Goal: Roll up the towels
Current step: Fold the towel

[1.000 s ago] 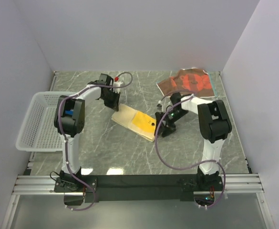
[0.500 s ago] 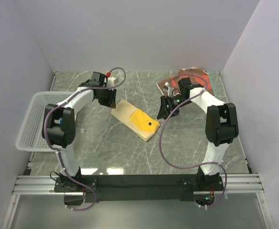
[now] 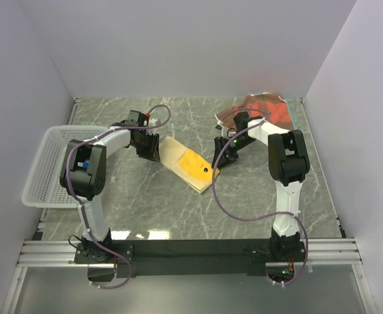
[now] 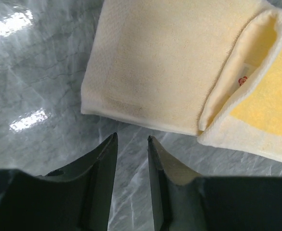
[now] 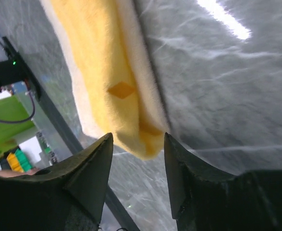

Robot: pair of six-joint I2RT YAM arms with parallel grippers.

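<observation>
The yellow towel (image 3: 196, 167) lies folded on the marble table, its cream side (image 3: 171, 152) showing at the far left end. My left gripper (image 3: 148, 148) sits at the cream end, slightly open and empty. In the left wrist view the towel (image 4: 165, 67) lies just beyond the gripper (image 4: 132, 138). My right gripper (image 3: 220, 159) is open at the yellow end. In the right wrist view the towel's end (image 5: 107, 62) reaches down between the fingertips of the gripper (image 5: 137, 137). The brown-and-orange towel (image 3: 262, 110) lies crumpled at the back right. Something blue shows in the basket, behind my left arm.
A white mesh basket (image 3: 47, 167) stands at the left edge of the table. White walls close in the table at the back and both sides. Purple cables hang from both arms.
My left gripper has moved nearer, down to the cream end of the towel. My right gripper rose toward the patterned towel, then came back down to the yellow end.
</observation>
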